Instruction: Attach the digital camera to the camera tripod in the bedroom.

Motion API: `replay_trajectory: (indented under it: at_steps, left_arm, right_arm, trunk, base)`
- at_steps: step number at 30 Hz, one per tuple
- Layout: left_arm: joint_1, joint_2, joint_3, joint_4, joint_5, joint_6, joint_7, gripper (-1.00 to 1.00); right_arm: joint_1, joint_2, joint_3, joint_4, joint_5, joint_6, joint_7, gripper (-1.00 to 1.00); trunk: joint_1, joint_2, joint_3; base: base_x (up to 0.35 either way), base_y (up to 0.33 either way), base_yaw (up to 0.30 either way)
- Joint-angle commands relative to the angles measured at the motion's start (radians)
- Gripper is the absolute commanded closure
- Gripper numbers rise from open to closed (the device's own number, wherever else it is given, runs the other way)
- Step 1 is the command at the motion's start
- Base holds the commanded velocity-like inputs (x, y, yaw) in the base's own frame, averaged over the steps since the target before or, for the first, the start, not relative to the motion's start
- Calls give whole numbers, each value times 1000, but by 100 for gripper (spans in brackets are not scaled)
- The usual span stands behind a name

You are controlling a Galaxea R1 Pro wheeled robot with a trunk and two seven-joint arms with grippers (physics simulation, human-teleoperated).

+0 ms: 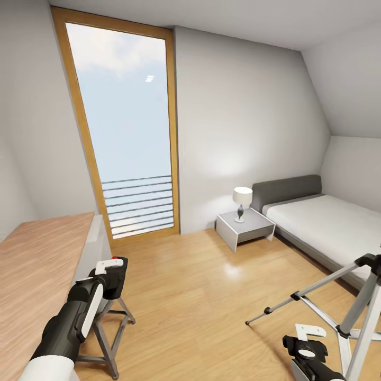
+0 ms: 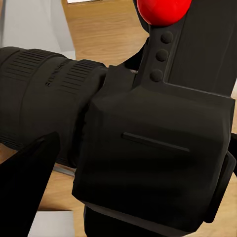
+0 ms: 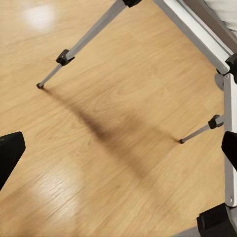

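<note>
We hold the digital camera [image 1: 114, 275] clamped in our left pincer [image 1: 110, 271] at seven o'clock beside the wooden surface [image 1: 37, 254]: black, boxy, long-lensed, red-buttoned, rigid yet fragile, best gripped by its body. The camera tripod [image 1: 338, 312] stands at four o'clock; our right pincer [image 1: 309, 344] looks open, holding nothing.

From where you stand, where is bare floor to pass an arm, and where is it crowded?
Free: the wood floor between the nightstand, the glass door and the camera tripod. Also free: the wooden counter top. Crowded: near the right gripper, among the tripod legs beside the bed. The left gripper holds the digital camera.
</note>
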Motion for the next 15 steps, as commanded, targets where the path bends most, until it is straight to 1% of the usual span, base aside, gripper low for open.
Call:
replay_trajectory:
  at_steps: [1,15]
  left_arm:
    - [0,0,-1,-1,3,4,4,100]
    - [0,-1,-2,-1,3,4,4,100]
  right_arm:
    - [0,0,-2,1,-3,-5,0,-100]
    - [0,0,-2,1,-3,-5,0,-100]
  trunk:
    - [0,-1,0]
    - [0,-1,0]
  base:
    - [0,10,0]
    - [0,2,0]
